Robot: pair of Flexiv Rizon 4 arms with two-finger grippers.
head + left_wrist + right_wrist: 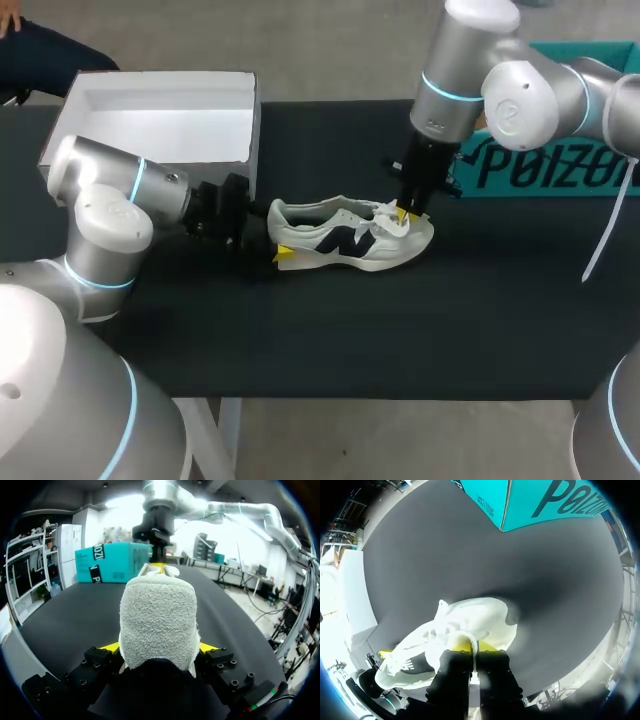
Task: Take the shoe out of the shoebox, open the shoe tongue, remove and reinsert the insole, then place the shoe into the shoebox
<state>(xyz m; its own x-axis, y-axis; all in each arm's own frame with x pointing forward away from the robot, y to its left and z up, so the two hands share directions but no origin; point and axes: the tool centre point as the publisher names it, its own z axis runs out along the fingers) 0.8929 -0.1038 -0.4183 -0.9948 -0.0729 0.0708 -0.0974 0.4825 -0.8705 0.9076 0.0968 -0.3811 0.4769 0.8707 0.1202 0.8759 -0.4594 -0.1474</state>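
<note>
The white shoebox (160, 82) sits open at the back left of the dark surface (400, 330), with nothing in it that I can see. Just beside it, my left gripper (284, 252) is closed on the heel of the shoe (345, 238), one yellow tip on each side. The shoe is out of the box. It lies in the middle of the surface, heel to the left and toe to the right. My right gripper (407, 213) comes down from above, and its tips are pinched on a white bit at the top of the shoe. I think that bit is the tongue (388, 213).

So I think I am at the step of opening the tongue. Next I should hold the heel firm and pull the tongue up and toward the toe, gently, so the shoe does not tip.

There is lots of open room in front of the shoe, and the front edge is well away. A blue-green box (545, 165) sits near, behind my right gripper, so I must not swing back that way.
</note>
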